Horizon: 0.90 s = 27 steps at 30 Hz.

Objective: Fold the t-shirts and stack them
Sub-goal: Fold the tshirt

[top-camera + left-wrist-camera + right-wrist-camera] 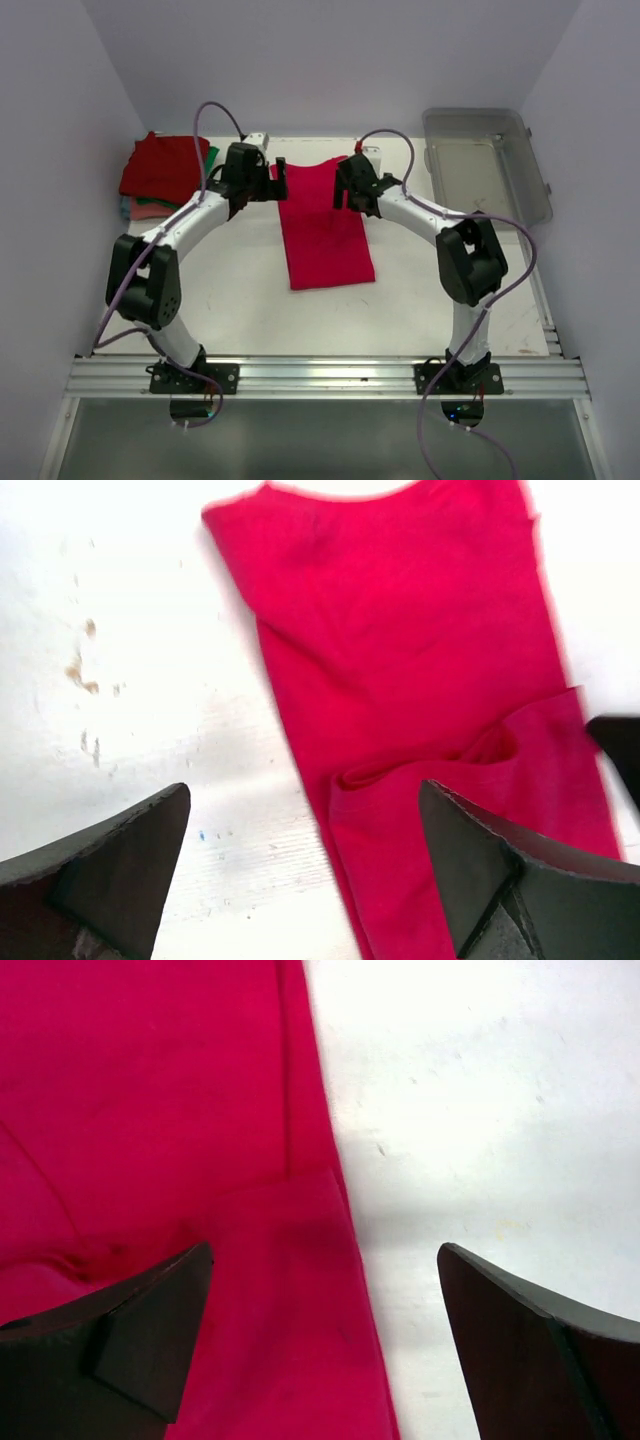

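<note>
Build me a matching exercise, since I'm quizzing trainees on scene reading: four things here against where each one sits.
Things: 1 crimson-pink t-shirt; 2 folded stack; 3 clear bin; 4 left tool.
Places: A far right side; B open, straddling the shirt's left edge; C far left corner; D centre, lying as a long strip.
Pairs: 1-D, 2-C, 3-A, 4-B.

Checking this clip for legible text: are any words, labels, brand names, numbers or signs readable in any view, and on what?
None can be read.
The crimson t-shirt is plain cloth, with no print or label in view.
The folded stack, the clear bin and the table show no writing either.
</note>
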Motion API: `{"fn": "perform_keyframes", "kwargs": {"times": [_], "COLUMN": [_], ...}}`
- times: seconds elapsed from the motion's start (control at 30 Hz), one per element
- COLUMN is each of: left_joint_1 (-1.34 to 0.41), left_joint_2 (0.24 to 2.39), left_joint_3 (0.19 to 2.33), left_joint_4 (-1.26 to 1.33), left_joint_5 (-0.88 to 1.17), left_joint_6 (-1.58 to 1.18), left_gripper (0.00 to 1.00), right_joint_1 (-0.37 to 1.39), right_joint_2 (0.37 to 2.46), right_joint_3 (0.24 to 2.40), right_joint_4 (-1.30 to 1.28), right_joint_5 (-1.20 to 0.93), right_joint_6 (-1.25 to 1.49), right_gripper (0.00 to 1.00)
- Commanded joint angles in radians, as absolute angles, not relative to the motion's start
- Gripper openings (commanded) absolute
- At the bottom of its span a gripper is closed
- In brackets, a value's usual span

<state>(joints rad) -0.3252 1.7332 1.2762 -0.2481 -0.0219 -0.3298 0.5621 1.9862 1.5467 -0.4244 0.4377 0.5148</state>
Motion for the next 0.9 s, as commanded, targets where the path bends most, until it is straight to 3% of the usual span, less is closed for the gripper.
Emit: {"fn": "perform_keyframes", "kwargs": {"times": [0.0,0.23,0.3,0.37,0.4,0.43,0.53,0.77,0.87], "left_joint_1": [-0.337,-0.353,-0.359,-0.382,-0.394,-0.415,-0.469,-0.572,-0.572], "left_joint_2": [1.533,1.349,1.327,1.331,1.347,1.391,1.480,1.565,1.666], "left_joint_3": [1.247,0.996,0.879,0.793,0.772,0.753,0.724,0.617,0.656], "left_joint_4": [-0.140,-0.084,0.041,0.167,0.211,0.266,0.382,0.903,0.869], "left_joint_5": [-0.028,0.219,0.314,0.377,0.429,0.457,0.560,0.667,0.626], "left_joint_6": [-0.324,-0.415,-0.454,-0.505,-0.518,-0.550,-0.612,-0.790,-0.792], "left_gripper": [1.00,1.00,0.98,0.80,0.70,0.46,0.23,0.25,0.22], "right_joint_1": [0.574,0.574,0.574,0.574,0.572,0.569,0.557,0.537,0.514], "right_joint_2": [1.797,1.571,1.557,1.554,1.555,1.562,1.574,1.615,1.701], "right_joint_3": [1.424,1.191,1.148,1.120,1.111,1.106,1.063,0.901,0.916], "right_joint_4": [-0.336,-0.268,-0.273,-0.261,-0.261,-0.267,-0.220,0.032,0.078], "right_joint_5": [0.491,0.437,0.393,0.362,0.353,0.330,0.208,0.020,-0.076], "right_joint_6": [0.486,0.483,0.500,0.503,0.517,0.535,0.581,0.656,0.686], "right_gripper": [0.99,0.97,0.88,0.55,0.04,0.00,0.00,0.00,0.00]}}
